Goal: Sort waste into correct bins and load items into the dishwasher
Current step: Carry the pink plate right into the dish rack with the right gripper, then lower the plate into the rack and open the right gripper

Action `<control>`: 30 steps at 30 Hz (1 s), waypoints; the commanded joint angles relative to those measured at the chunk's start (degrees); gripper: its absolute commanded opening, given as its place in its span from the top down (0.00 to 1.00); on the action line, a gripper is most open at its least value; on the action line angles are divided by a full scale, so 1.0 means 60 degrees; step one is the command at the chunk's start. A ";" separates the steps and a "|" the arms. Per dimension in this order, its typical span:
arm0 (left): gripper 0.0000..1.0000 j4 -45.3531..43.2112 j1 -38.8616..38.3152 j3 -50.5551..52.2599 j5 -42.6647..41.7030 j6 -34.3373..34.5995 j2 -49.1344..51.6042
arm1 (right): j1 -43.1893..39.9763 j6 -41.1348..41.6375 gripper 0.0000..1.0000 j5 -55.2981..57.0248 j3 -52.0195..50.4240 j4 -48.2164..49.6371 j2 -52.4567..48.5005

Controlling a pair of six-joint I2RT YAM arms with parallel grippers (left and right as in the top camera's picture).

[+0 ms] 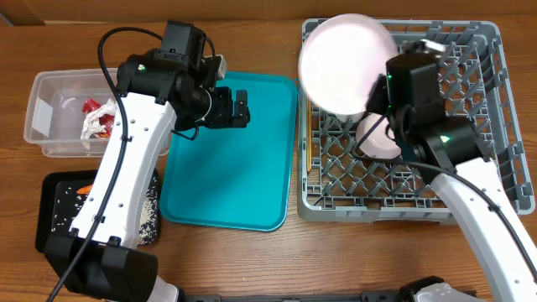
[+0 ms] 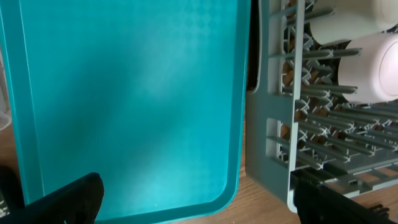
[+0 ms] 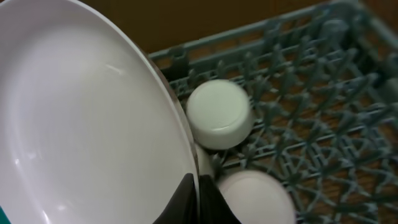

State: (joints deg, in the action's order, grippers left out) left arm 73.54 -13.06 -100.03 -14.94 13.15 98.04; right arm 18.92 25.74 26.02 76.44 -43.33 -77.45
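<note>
My left gripper hangs open over the teal tray, nothing between its fingers. In the left wrist view my left gripper spans the tray's corner and the rack wall. My right gripper is shut on the rim of the wide white plate, held tilted over the back left of the grey dish rack. Seen from the right wrist, the plate fills the left, pinched in my right gripper. Two small white cups sit in the rack below.
The clear tub at the far left holds a red wrapper and a white napkin. The black tray in front of it carries a carrot and pale crumbs. My left arm passes over both.
</note>
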 commanded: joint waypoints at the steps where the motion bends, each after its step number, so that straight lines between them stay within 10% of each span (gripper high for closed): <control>1: 0.00 -0.0076 -0.0025 0.0095 0.0069 -0.0073 -0.0084 | 0.0506 0.0565 0.96 0.2433 0.0233 -0.0273 0.0135; 16: 0.00 -0.0226 -0.0025 0.0095 0.0087 0.0022 0.0160 | 0.2677 0.2758 0.96 0.5952 0.0117 -0.1337 -0.1421; 30: 0.00 -0.0200 -0.0025 0.0095 0.0514 0.0025 0.0160 | 0.2783 0.3009 0.96 0.4608 0.0117 -0.1151 -0.2776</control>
State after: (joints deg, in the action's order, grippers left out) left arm 72.42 -13.06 -100.01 -13.23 13.19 98.52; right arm 35.35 42.50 56.60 76.60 -50.68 -94.02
